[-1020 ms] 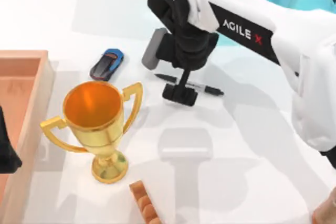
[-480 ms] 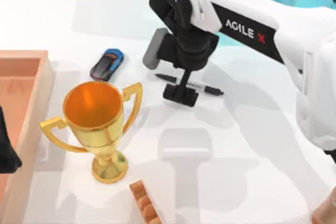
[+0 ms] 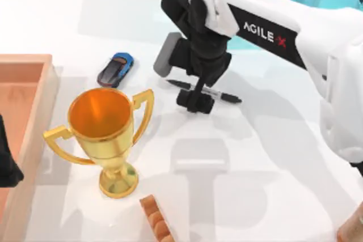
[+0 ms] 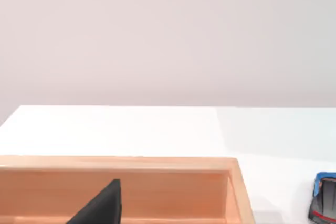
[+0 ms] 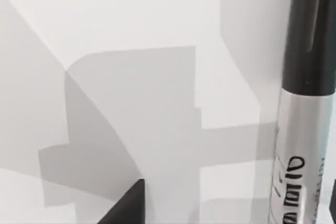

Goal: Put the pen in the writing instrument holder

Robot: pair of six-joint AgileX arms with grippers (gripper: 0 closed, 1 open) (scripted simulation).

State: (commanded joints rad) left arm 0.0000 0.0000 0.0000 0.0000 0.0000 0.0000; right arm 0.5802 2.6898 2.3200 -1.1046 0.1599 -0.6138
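On right arm (image 3: pixel 266 32): "AGILE X"

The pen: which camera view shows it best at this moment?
The top view shows it best: the pen lies flat on the white table, both ends visible, with the right claw over its middle. The right wrist view shows part of the barrel, very close. The left wrist view faces the wooden tray instead.

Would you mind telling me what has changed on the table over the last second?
The right gripper has eased down a little over the middle of the pen, its fingers straddling the barrel. The pen lies flat where it was. The trophy, toy car, wooden tray and parked left gripper have not moved.
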